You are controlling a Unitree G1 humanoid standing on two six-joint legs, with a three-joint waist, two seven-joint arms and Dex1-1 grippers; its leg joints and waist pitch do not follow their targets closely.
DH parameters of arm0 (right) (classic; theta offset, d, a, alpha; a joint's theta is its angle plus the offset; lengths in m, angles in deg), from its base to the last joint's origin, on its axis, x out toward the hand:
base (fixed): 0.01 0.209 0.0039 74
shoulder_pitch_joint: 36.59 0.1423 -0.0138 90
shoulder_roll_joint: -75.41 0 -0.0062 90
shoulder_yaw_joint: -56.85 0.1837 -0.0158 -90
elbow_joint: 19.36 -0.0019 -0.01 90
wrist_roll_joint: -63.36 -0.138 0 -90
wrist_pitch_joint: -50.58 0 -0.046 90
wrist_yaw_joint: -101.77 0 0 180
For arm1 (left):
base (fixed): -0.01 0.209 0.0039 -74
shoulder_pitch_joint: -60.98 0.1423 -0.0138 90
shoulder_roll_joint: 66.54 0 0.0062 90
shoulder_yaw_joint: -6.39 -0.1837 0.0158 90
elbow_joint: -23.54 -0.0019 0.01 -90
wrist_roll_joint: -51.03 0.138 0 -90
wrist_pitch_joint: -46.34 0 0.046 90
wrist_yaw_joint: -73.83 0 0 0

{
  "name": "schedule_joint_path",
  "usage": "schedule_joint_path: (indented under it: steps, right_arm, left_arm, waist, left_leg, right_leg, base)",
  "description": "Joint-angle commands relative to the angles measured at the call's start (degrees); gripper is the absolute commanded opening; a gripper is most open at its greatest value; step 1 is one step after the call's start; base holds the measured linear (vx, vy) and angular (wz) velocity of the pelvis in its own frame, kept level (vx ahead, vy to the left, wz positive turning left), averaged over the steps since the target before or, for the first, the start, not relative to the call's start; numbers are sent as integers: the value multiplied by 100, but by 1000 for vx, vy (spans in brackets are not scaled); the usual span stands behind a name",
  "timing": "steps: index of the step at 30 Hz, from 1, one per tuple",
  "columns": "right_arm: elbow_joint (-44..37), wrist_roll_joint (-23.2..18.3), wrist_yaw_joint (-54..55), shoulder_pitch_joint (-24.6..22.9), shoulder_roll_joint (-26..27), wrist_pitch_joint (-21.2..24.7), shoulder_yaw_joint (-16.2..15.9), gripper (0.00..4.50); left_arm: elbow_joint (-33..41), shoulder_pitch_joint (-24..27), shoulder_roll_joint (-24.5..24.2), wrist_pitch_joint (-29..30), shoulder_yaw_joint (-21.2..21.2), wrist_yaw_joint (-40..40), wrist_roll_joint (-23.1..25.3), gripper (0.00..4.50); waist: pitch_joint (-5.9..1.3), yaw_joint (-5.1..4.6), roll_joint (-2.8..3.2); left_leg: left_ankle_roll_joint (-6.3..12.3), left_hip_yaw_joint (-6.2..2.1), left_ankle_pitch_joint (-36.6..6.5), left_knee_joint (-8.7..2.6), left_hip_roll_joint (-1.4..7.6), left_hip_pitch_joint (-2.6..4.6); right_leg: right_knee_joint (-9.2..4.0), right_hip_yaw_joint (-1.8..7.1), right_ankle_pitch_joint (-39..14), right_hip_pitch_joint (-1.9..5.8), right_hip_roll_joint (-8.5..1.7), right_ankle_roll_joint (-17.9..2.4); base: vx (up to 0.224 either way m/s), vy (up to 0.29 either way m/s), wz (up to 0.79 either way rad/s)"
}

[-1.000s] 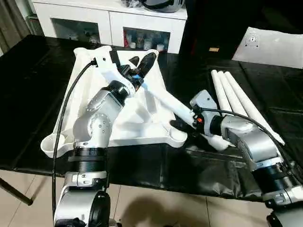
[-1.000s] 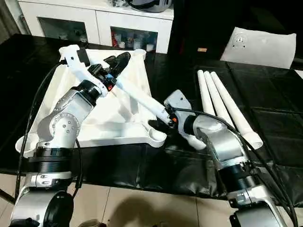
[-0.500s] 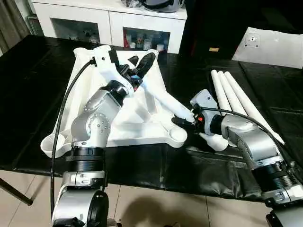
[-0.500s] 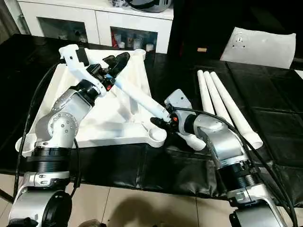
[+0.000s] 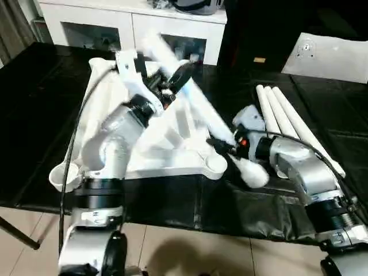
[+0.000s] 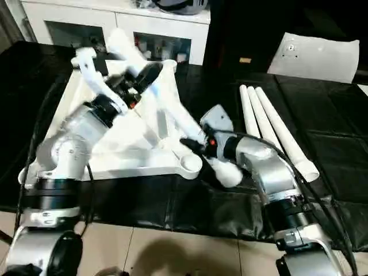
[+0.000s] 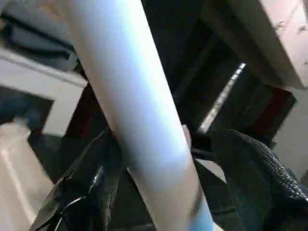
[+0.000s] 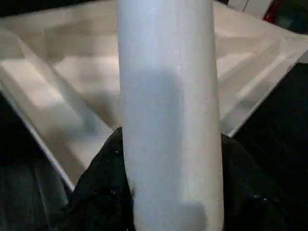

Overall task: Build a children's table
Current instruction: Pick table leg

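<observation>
Even indoor light; motion blur smears the left arm (image 5: 115, 144) and raised leg (image 5: 190, 95).

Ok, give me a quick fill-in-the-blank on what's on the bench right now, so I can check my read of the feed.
1. The number of spare legs lying side by side on the black surface is ____.
2. The white leg in the air is held by the ____ pincer.
3. The tabletop lies with its ribbed ____ facing up.
4. The held leg's thick end hangs beside the tabletop's near ____ socket.

Missing words: three; right; underside; corner
</observation>
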Motion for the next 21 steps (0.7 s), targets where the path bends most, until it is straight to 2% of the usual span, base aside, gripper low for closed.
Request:
schedule_joint_path:
  steps: [1,3,6,8,9,10,13,15,17,19,20,21]
  right_arm:
    - [-125,-231,206,38,70,-71,350,181]
    - [-172,-309,390,50,167,-105,516,179]
    - [-170,-328,648,69,255,-145,684,178]
    - [-162,-312,733,71,271,-157,728,178]
    - [-163,-290,928,55,312,-175,843,178]
    - [-163,-290,928,55,312,-175,843,178]
    - [-443,-297,1191,-127,331,-15,972,178]
    - [-571,-297,1228,-203,326,49,971,178]
    - [-989,-300,1332,-438,336,238,947,178]
    - [-1174,-309,1407,-539,357,316,952,178]
    - [-1530,-290,1656,-715,441,510,975,178]
    - [-1688,-282,1772,-791,485,593,982,178]
  left_arm:
    - [143,39,-71,-109,-223,-194,101,366]
    - [175,96,-125,-171,-278,-181,204,366]
    - [220,170,-240,-372,-396,-224,474,401]
    - [226,195,-313,-460,-472,-233,620,410]
    - [241,251,-486,-741,-629,-144,1020,417]
    - [241,251,-486,-741,-629,-144,1020,430]
    - [388,507,-1044,-1083,-1160,-14,1959,449]
    - [467,605,-1150,-1048,-1256,-35,2067,449]
    - [721,925,-1359,-944,-1424,-36,2301,450]
    - [822,1078,-1450,-842,-1500,5,2430,450]
    - [903,1384,-1498,-441,-1452,503,2735,450]
    - [956,1532,-1421,-251,-1325,726,2728,450]
  waist:
    - [-385,20,41]
    - [-388,15,75]
    - [-384,9,85]
    - [-390,11,90]
    - [-389,10,116]
    - [-392,-1,106]
    - [-392,1,133]
    - [-394,3,142]
    - [-387,7,146]
    - [-380,6,155]
    - [-370,-11,157]
    - [-357,-15,155]
  left_leg:
    - [228,-88,-771,-403,301,53]
    - [144,-89,-782,-408,297,55]
    - [110,-91,-824,-420,301,54]
    - [63,-93,-831,-419,295,59]
    - [47,-97,-838,-422,294,62]
    - [42,-96,-844,-422,292,56]
    - [17,-104,-851,-429,300,63]
    - [19,-98,-722,-431,296,61]
    - [8,-95,-726,-434,298,55]
    - [-17,-92,-810,-448,302,65]
    - [-43,-91,-848,-458,301,64]
    - [-67,-93,-904,-460,300,58]
  right_leg:
    - [-447,272,-668,323,-454,-1265]
    - [-427,271,-598,326,-442,-1265]
    - [-434,274,-602,326,-440,-1221]
    - [-436,271,-607,333,-440,-1198]
    - [-439,271,-596,327,-436,-1183]
    - [-429,276,-571,332,-431,-1148]
    - [-424,274,-575,330,-432,-1088]
    - [-401,276,-397,331,-426,-1056]
    - [-403,279,-410,332,-431,-1106]
    - [-414,280,-541,312,-426,-1057]
    - [-414,279,-593,309,-409,-1050]
    - [-432,281,-687,305,-410,-1001]
  base:
    - [0,0,0]
    - [0,0,0]
    - [0,0,0]
    - [0,0,0]
    - [0,0,0]
    - [0,0,0]
    - [0,0,0]
    - [0,0,0]
    - [0,0,0]
    - [0,0,0]
    - [0,0,0]
    - [0,0,0]
